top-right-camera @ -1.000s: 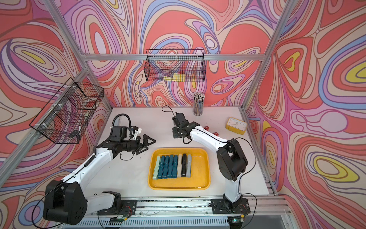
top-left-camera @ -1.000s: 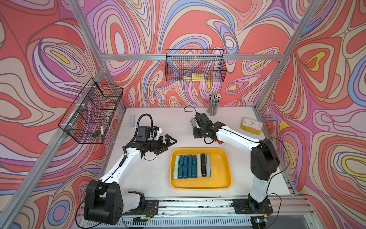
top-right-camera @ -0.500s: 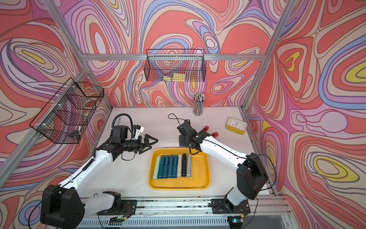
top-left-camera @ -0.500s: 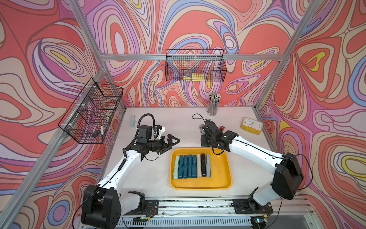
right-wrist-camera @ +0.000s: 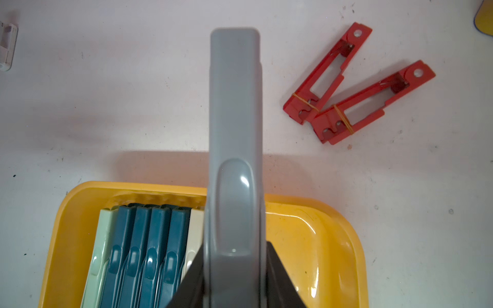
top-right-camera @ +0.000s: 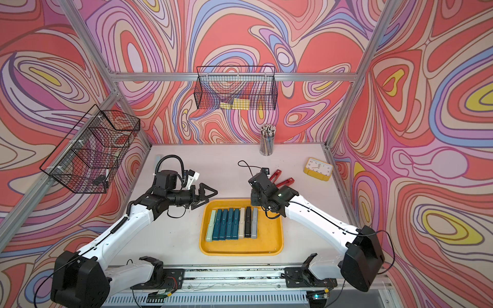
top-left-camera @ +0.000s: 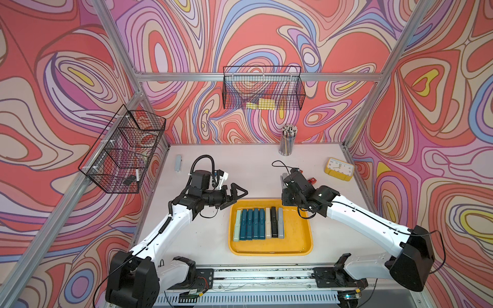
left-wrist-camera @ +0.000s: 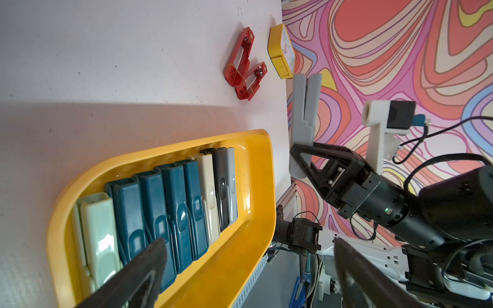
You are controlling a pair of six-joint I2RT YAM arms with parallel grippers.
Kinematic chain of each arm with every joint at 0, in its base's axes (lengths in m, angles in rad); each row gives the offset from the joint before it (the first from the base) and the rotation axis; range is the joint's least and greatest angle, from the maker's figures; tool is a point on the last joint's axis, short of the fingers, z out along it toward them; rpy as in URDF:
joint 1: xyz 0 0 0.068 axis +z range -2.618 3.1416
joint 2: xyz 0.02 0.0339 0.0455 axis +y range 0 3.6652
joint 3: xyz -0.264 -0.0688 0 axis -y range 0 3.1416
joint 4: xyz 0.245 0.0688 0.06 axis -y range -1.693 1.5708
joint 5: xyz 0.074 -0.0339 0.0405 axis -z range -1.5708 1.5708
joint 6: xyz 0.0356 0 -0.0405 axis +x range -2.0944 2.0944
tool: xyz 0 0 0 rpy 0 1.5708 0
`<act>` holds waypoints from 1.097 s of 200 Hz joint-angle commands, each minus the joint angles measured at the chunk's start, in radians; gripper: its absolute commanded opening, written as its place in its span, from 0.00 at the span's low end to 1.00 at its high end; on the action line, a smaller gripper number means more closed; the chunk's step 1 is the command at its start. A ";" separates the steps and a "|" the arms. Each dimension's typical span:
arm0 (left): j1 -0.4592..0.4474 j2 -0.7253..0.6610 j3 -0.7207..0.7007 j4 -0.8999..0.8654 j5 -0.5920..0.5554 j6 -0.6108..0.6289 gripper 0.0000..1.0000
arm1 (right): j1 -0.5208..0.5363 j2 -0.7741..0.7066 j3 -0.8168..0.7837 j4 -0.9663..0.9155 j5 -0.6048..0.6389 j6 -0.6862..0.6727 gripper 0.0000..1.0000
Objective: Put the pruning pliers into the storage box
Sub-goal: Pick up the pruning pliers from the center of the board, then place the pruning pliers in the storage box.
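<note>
Right wrist view: grey pliers (right-wrist-camera: 234,106) hide part of the storage box (right-wrist-camera: 306,234).

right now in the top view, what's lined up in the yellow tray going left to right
pale green pliers → four teal pliers → beige pliers → black pliers → grey pliers
</note>
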 commanded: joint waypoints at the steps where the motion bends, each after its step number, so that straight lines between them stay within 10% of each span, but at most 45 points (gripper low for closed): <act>1: -0.013 -0.018 -0.023 0.020 -0.016 -0.014 0.99 | 0.015 -0.033 -0.033 -0.015 0.019 0.049 0.00; 219: -0.084 -0.111 -0.118 -0.034 -0.062 -0.046 0.99 | 0.207 -0.106 -0.190 -0.076 0.087 0.281 0.00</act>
